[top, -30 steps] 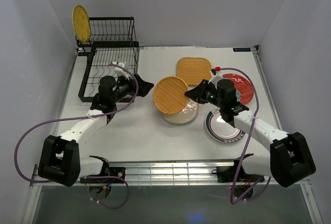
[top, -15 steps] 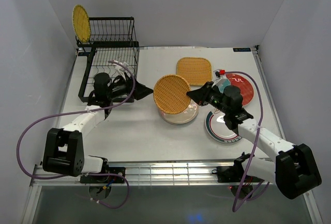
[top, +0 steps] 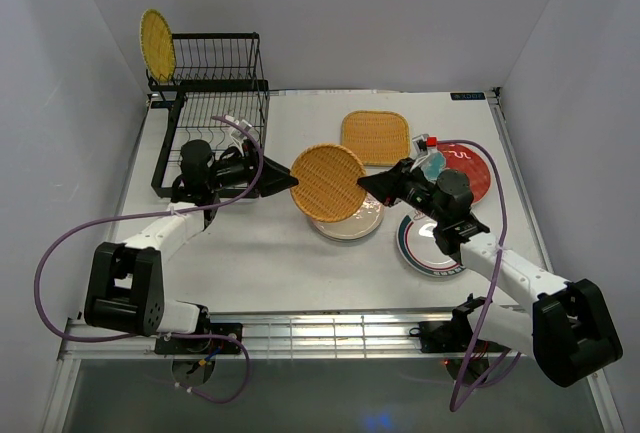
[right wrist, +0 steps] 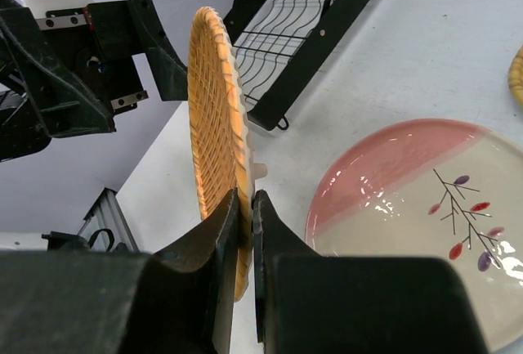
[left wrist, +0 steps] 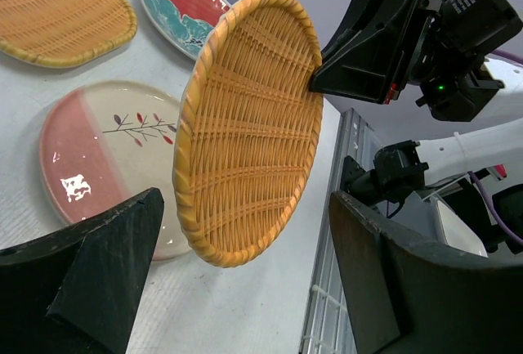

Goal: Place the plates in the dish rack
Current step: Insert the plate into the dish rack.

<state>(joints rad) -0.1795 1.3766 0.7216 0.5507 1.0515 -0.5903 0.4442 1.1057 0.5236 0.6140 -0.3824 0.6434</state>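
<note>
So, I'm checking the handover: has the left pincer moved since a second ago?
Yes. In the top view the left pincer has swung nearer, toward the dish rack's front right corner, to sit level with the round woven plate.

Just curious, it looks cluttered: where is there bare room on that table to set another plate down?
Bare table lies along the near edge, in front of the pink-and-white plate, and at the back between the dish rack and the square woven plate. Centre-right is crowded around the red plate and green-rimmed plate.
</note>
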